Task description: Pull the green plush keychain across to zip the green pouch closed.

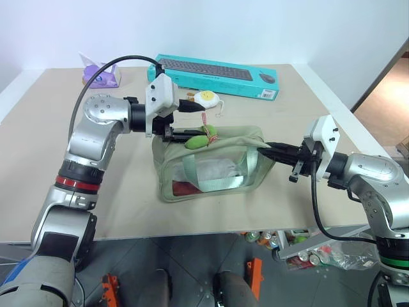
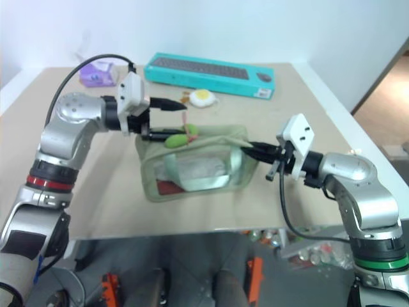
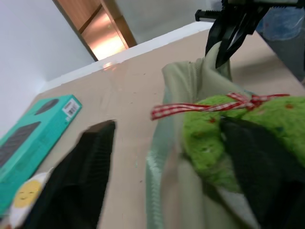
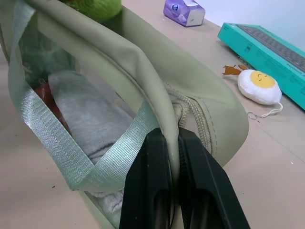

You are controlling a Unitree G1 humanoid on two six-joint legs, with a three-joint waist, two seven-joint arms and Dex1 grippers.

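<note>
Right gripper (image 4: 172, 143) pinches the green pouch (image 4: 143, 71) end; left gripper (image 3: 167, 157) gapes beside the green plush keychain (image 3: 214, 129).

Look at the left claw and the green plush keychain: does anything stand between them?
Nothing visible does. The left claw stands open with the green plush keychain between its fingers, one finger against the plush. The right claw is shut on the right-hand end of the green pouch.

Teal keyboard box (image 1: 217, 75) laid along far edge of beige surface (image 1: 51, 160), at 12 o'clock. White-and-yellow egg plush (image 1: 206, 98) placed just before it. Purple tissue pack (image 1: 101, 75) seen at 10 o'clock corner.
</note>
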